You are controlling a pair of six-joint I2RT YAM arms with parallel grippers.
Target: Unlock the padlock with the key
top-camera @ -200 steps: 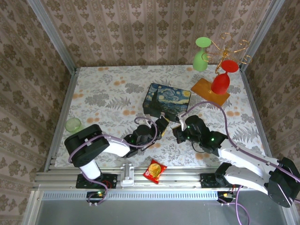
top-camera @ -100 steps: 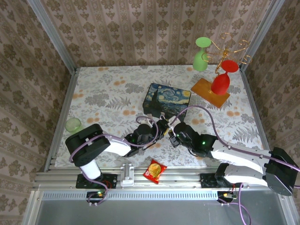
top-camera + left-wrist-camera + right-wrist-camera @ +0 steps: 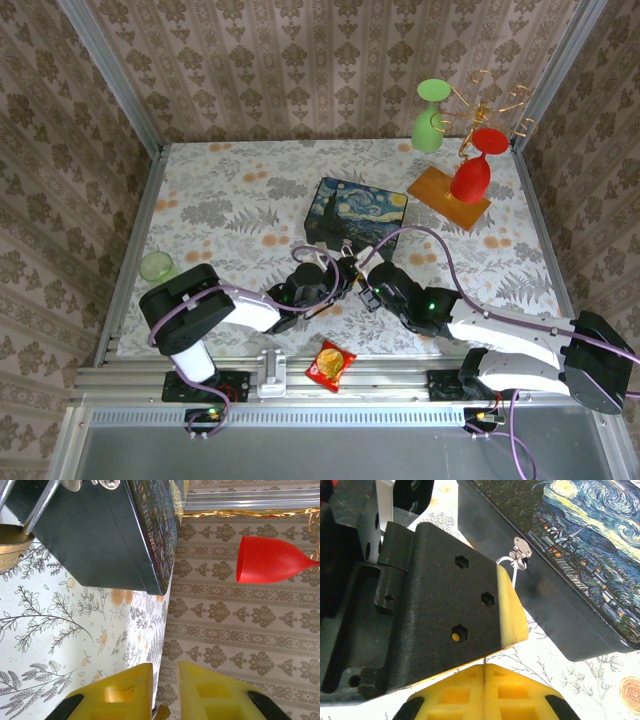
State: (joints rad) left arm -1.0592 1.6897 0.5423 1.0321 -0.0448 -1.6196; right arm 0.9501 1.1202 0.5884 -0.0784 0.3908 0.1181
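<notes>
The padlock [image 3: 9,547], brass with a silver shackle [image 3: 42,502], hangs from the Starry Night box [image 3: 355,210] at the left edge of the left wrist view. My left gripper [image 3: 165,666] stands to its right, not on it, and is open by a narrow gap. A small brass-coloured piece [image 3: 163,712] sits low in that gap and does not fill it. My right gripper [image 3: 484,666] is shut on the key [image 3: 484,660], a thin sliver poking from its tips against the side of the left finger [image 3: 445,615]. The box's hasp [image 3: 521,551] lies just beyond.
A red glass [image 3: 472,172] and a green glass [image 3: 430,115] hang on a gold rack [image 3: 490,100] with a wooden base [image 3: 447,195] at the back right. A green cup [image 3: 157,265] sits far left. A snack packet [image 3: 329,364] lies on the front rail.
My right gripper has swung left until it meets the left gripper in front of the box. The left fingers have closed from wide apart to a narrow gap.
</notes>
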